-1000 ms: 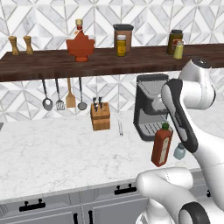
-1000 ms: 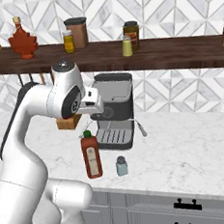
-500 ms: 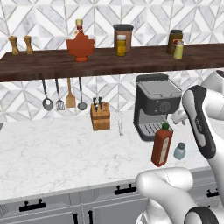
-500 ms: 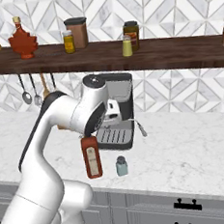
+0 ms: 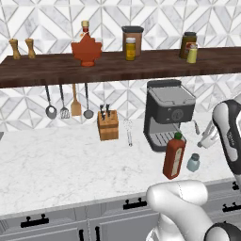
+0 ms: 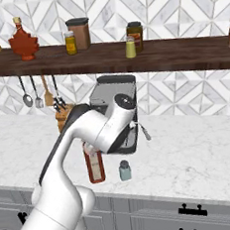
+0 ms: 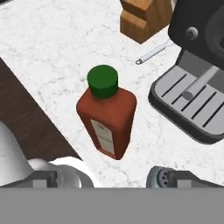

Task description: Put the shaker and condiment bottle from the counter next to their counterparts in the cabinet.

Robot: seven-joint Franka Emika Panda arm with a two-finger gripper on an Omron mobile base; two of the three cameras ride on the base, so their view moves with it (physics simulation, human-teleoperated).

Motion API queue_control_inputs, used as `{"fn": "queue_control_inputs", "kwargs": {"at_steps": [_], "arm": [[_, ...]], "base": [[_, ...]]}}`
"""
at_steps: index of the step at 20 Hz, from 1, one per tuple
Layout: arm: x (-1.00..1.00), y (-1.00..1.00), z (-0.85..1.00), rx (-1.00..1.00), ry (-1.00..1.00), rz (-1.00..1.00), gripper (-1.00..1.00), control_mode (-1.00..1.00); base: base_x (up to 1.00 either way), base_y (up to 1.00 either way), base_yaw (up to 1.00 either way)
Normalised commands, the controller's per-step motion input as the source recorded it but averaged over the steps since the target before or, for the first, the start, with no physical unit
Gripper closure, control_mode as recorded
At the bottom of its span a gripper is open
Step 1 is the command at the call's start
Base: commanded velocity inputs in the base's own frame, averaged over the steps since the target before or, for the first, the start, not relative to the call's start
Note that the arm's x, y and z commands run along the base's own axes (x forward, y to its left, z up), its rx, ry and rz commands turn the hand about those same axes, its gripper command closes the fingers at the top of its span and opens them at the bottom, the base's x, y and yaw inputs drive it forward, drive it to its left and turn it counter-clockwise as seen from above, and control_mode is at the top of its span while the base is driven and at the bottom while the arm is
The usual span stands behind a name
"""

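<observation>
Nothing shelved yet. Desk carries both task items at its near right edge, in front of the coffee machine. Cabinet shelf has the counterparts among other items: maple-leaf bottle left, yellow-green shaker right. Condiment bottle is upright and free; shaker is just beside it. Pincer hangs above them, jaws wide apart, holding nothing. Both pick-and-place runs remain.

- In the hand view, we see the shaker just beside the pincer, cut off by the bottom band.
- Ahead of the pincer, the coffee machine and knife block run off the frame edge.
- In the right base view, the arm hides part of the condiment bottle.
</observation>
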Motion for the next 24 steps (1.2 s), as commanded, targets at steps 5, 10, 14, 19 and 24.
{"fn": "queue_control_inputs", "kwargs": {"at_steps": [5,10,14,19,24], "arm": [[0.00,-0.29,-0.06,0.11,-0.18,0.50,-1.00,-1.00],[0.17,-0.03,-0.08,0.08,-0.17,0.50,-1.00,-1.00],[0.11,0.00,0.00,0.07,-0.17,0.39,-1.00,-1.00],[0.00,0.00,0.00,0.03,-0.14,0.34,-1.00,-1.00],[0.00,0.00,0.02,0.02,-0.06,0.19,-1.00,-1.00]], "base": [[0.00,0.00,0.00],[0.00,0.00,0.00],[0.00,0.00,0.00],[0.00,0.00,0.00],[0.00,0.00,0.00]]}}
